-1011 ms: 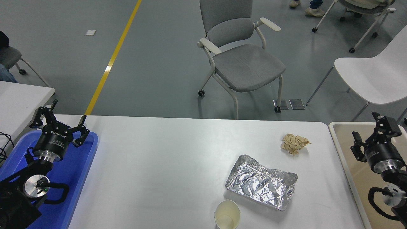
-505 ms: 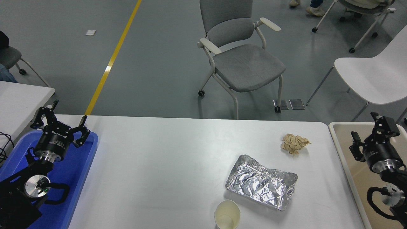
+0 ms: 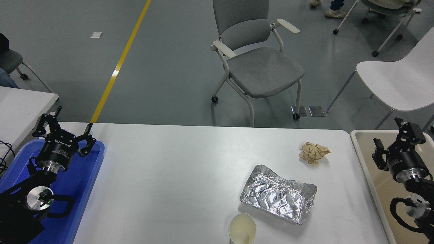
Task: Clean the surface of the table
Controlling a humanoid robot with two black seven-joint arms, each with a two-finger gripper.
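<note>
Slightly leftward since before, my right gripper (image 3: 395,140) hovers spread-fingered over the bin (image 3: 379,183), empty; crumpled paper (image 3: 314,152) waits on the table (image 3: 176,176). Left gripper (image 3: 64,127) parked, spread.

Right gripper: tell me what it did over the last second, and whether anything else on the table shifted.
The right gripper crept slightly left and away from the camera, above the beige bin, open and empty. It took hold of nothing. The left gripper stayed parked, open, over the blue tray. The foil pouch, paper wad and cup did not move.
</note>
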